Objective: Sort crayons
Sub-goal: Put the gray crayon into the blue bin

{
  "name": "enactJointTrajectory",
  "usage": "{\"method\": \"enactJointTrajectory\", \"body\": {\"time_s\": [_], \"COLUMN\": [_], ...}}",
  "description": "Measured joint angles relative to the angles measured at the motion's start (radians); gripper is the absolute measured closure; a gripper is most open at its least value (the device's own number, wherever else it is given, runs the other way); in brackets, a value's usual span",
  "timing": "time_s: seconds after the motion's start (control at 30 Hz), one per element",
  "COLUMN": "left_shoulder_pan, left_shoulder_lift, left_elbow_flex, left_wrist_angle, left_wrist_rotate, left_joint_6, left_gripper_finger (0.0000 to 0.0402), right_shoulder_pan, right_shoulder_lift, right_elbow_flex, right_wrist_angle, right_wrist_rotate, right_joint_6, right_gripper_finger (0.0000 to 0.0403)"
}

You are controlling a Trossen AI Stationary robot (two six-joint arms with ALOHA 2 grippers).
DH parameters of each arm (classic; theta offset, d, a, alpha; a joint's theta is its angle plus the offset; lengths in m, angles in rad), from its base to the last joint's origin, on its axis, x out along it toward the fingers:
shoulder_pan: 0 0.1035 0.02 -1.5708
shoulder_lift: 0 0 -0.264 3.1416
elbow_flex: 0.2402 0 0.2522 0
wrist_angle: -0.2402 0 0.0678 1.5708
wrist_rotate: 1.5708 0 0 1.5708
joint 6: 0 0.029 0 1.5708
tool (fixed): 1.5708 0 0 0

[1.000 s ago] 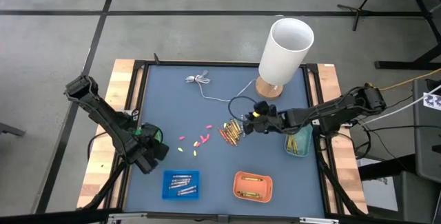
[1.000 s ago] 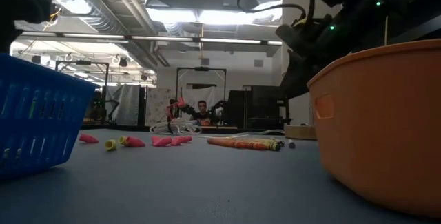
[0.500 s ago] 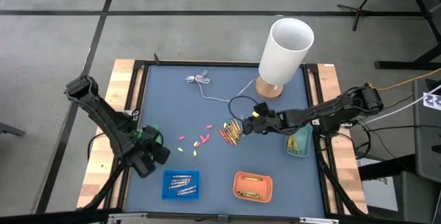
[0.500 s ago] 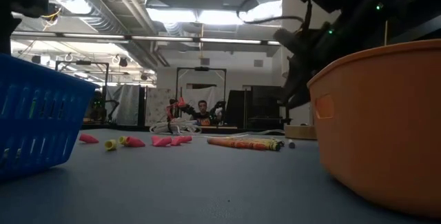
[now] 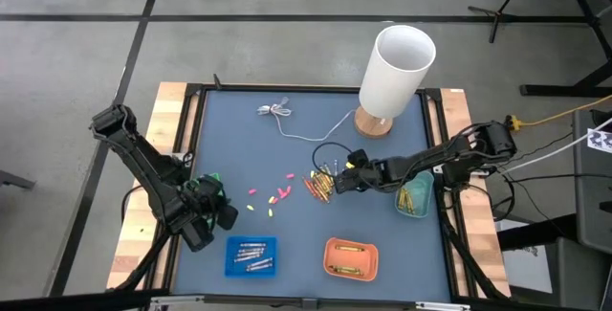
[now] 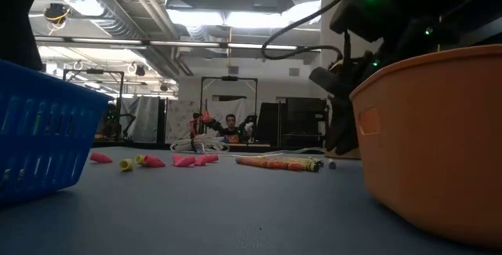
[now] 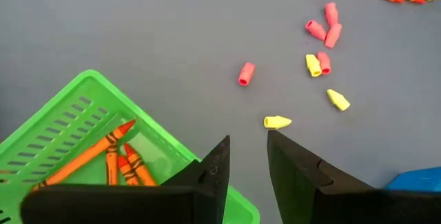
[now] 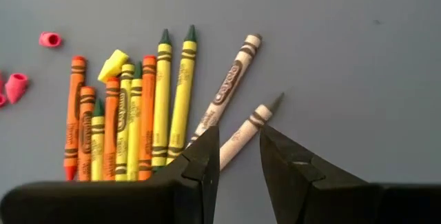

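On the counter (image 5: 296,148) beside the lamp (image 5: 394,74), the crayons (image 8: 134,114) are light, stiff and brittle; pinch one mid-barrel with the right tool (image 8: 238,156), now slightly spread.

Four trays (image 5: 251,255) (blue, orange, two green)

Open blue-grey tabletop (image 5: 239,148) mid-left; tall white cylinder (image 5: 396,70) and thin white cable (image 5: 296,129) block the back.
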Motion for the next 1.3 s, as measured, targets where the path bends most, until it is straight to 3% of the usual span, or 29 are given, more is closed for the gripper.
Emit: {"method": "enactJointTrajectory", "body": {"time_s": [0.2,0.63,1.0,1.3], "left_shoulder_pan": [0.0,0.001,0.001,0.001], "left_shoulder_lift": [0.0,0.0,0.0,0.0], "left_elbow_flex": [0.0,0.0,0.0,0.0], "left_wrist_angle": [0.008,0.025,0.028,0.041], "left_wrist_rotate": [-0.017,-0.018,-0.021,-0.021], "left_joint_6": [0.0,0.001,0.001,0.001], "left_gripper_finger": [0.0319,0.0319,0.0319,0.0319], "right_shoulder_pan": [0.0,0.001,0.001,0.0], "right_shoulder_lift": [0.0,0.095,0.1,0.101], "right_elbow_flex": [0.0,0.001,0.003,0.001], "right_wrist_angle": [0.002,0.061,0.055,0.044], "right_wrist_rotate": [0.054,0.041,0.037,0.04], "right_joint_6": [0.002,0.002,-0.033,-0.036], "right_gripper_finger": [0.0299,0.0299,0.03,0.0372]}}
